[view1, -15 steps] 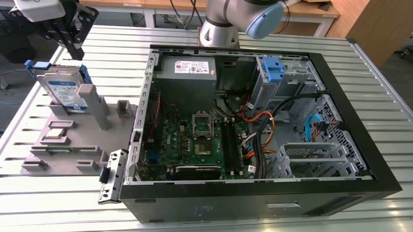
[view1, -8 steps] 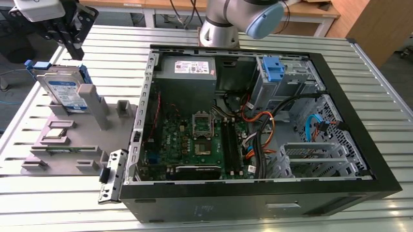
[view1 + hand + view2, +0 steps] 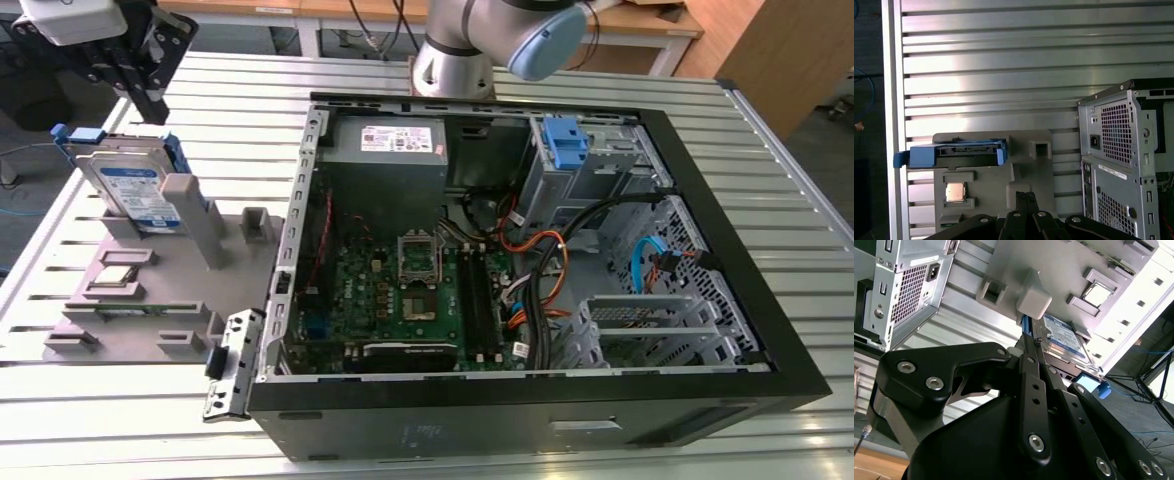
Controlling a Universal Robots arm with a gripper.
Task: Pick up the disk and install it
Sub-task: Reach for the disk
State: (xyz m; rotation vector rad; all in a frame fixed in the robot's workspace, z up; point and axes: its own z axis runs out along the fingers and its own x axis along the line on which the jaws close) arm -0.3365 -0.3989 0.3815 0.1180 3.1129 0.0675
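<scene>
The gripper (image 3: 154, 108) hangs just above the grey fixture (image 3: 200, 290), over the end where the disk (image 3: 134, 190) stands. In both wrist views its two black fingers lie pressed together with nothing between them (image 3: 1026, 196) (image 3: 1028, 347). Whether the tips touch the disk cannot be told.

The disk stands on its short edge in a slot of the fixture, its blue-and-white label facing the rest of the fixture and its blue bracket showing along its upper edge. The first wrist view shows that edge as a blue bar across the fixture (image 3: 954, 154); the second wrist view shows the labelled face beside a grey post (image 3: 1066, 340).

A processor chip (image 3: 118, 276) lies flat in a pocket of the fixture, near the disk.

The fixture rests on a slatted metal table (image 3: 107, 430). Just beside the fixture, on the exterior view's right, the computer case (image 3: 534, 425) lies on its side with its interior open. Inside it, well apart from the fixture, are a green motherboard (image 3: 400, 290), a grey power-supply box (image 3: 394, 150) and a lone blue bracket (image 3: 563, 140).
</scene>
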